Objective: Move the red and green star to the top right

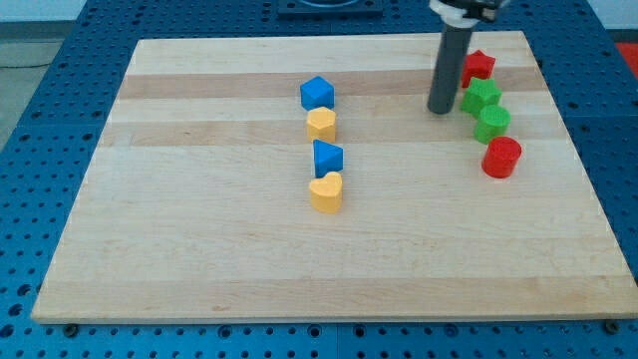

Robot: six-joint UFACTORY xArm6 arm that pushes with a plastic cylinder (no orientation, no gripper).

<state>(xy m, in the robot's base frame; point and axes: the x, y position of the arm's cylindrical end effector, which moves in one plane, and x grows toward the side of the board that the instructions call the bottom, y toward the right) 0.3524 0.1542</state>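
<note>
The red star sits near the view's top right of the wooden board. The green star lies just below it, touching or nearly touching. My tip rests on the board just left of the green star, a small gap apart. Below the green star are a second green block and a red cylinder, in one column.
Near the middle stand a blue block, a yellow block, a blue triangle-like block and a yellow heart in a column. The board's right edge is close to the red and green blocks.
</note>
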